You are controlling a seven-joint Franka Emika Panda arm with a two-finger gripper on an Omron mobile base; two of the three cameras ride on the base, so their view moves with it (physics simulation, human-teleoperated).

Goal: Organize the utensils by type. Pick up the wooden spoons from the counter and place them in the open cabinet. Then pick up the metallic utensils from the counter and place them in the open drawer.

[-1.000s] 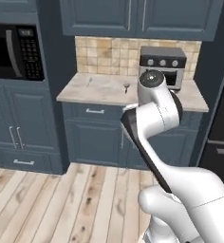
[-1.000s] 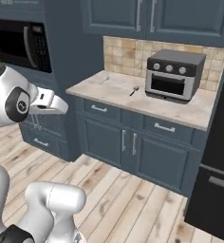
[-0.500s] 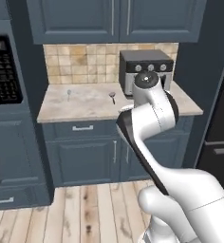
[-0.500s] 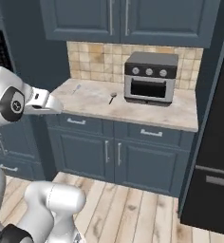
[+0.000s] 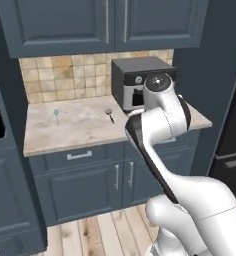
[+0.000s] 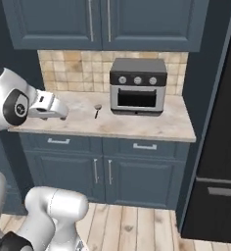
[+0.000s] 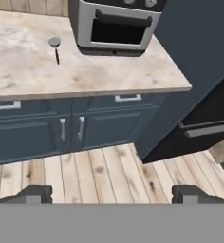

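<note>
Hanging well short of the counter (image 5: 85,132), the gripper (image 7: 112,193) is holding its two fingertips wide apart with nothing between them, probably because no utensil is within reach yet and it is staying ready for a first pick. The arm is sitting folded high in front of the toaster oven (image 6: 136,87), which is standing at the far right of the beige stone top against the tan tile backsplash (image 5: 65,77).

Two metal pieces are lying flat on the stone, well apart from each other: the pale spoon (image 5: 56,114) toward the left, and the round-headed utensil (image 5: 109,114) with its thin black handle just left of the oven. Both are resting loose and handle-toward-the-room, so either could be taken from above. From these angles, I cannot make out a wooden spoon, an open cabinet or a pulled-out drawer.

Slate-blue doors and drawer fronts are running beneath the top, all looking closed, over a plank wood floor (image 7: 99,175). A dark tall appliance (image 6: 218,147) is flanking the counter's right end.
</note>
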